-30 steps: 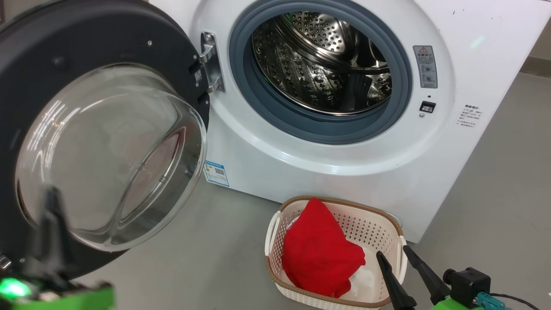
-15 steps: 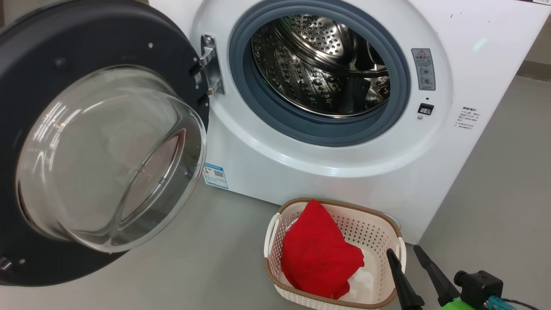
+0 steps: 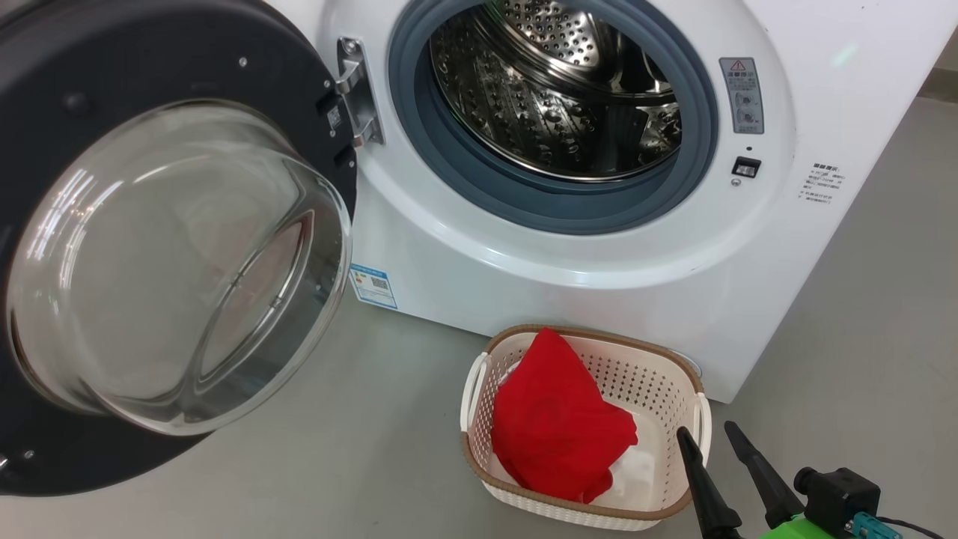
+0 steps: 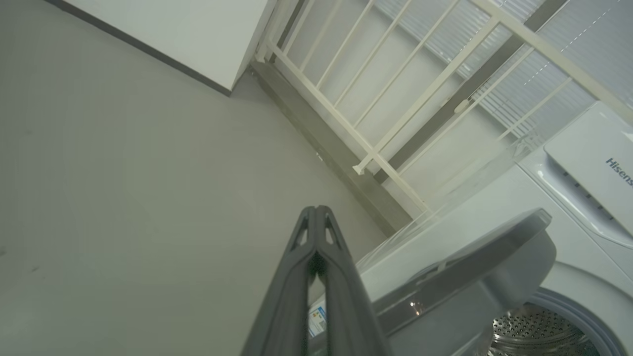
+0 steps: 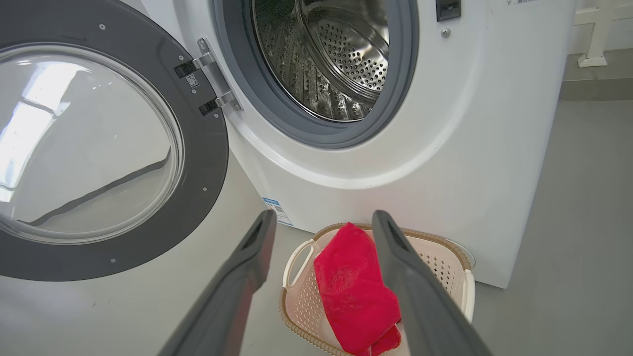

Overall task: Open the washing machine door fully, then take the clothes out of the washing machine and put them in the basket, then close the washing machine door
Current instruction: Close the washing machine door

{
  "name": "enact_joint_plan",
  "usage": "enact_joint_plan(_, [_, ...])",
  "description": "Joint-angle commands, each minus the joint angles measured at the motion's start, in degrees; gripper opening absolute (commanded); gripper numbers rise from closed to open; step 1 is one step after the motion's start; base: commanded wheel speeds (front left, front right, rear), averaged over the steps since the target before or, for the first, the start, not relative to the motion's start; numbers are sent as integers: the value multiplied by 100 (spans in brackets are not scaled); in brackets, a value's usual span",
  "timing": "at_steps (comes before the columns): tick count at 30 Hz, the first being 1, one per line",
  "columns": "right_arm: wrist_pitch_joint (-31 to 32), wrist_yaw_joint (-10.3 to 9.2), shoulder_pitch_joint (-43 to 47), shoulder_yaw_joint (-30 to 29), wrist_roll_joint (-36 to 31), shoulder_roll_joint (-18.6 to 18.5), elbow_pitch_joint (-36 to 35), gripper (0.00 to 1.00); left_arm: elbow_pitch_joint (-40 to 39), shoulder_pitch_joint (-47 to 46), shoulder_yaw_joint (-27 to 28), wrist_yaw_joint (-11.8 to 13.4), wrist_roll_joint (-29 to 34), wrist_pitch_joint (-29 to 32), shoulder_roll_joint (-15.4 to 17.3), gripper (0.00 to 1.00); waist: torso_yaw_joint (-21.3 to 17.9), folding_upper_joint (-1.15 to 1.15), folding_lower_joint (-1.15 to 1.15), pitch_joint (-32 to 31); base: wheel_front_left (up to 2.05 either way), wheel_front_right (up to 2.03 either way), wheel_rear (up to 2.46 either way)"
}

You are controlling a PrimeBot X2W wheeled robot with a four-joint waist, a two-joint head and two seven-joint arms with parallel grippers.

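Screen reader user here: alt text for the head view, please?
A white washing machine stands with its door swung wide open and its steel drum looking empty. Before it, a basket holds red and white clothes; the right gripper, jaws open, hovers beside it.

The clothes [image 3: 557, 427] are red and white; the basket [image 3: 651, 382] is cream, perforated, brown-rimmed. The washer [image 3: 569, 277] is white, door [image 3: 150, 60] black, gasket [image 3: 569, 213] grey.

clothes [image 3: 557, 430] in basket [image 3: 645, 378] | basket before washing machine [image 3: 524, 277] | washing machine door [image 3: 172, 262] left
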Motion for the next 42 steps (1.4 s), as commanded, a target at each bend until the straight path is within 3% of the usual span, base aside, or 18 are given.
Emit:
enact_joint_plan(1, [-38, 36, -186, 84, -67, -31, -142, 100, -106, -91, -3, -57, -56, 218, 470, 0, 2, 0, 0, 19, 0, 0, 0])
enact_joint_plan(5, [-38, 36, -213, 99, -60, -25, -144, 100, -99, 155, -242, -115, -313, 1102, 620, 0, -13, 0, 0, 37, 0, 0, 0])
enact_joint_plan(10, [-38, 36, -191, 79, -49, -37, -142, 100, -422, 529, -368, -134, -686, 1740, 599, 0, -27, 0, 0, 27, 0, 0, 0])
enact_joint_plan(18, [-38, 36, -208, 51, -38, -57, -144, 100, -2003, 1517, -813, -138, -1783, 2576, 522, 0, -77, 0, 0, -2, 0, 0, 0])
enact_joint_plan(32, [-38, 36, -143, 55, -41, -61, -140, 100, -4020, 2572, -1310, -139, -2960, 2507, 440, 0, -242, 0, 0, -155, 0, 0, 0])
enact_joint_plan(42, [-38, 36, -125, 89, -51, -71, -172, 100, -4874, 2688, -2063, -139, -3238, 2312, 412, 0, -547, 0, 0, -223, 0, 0, 0])
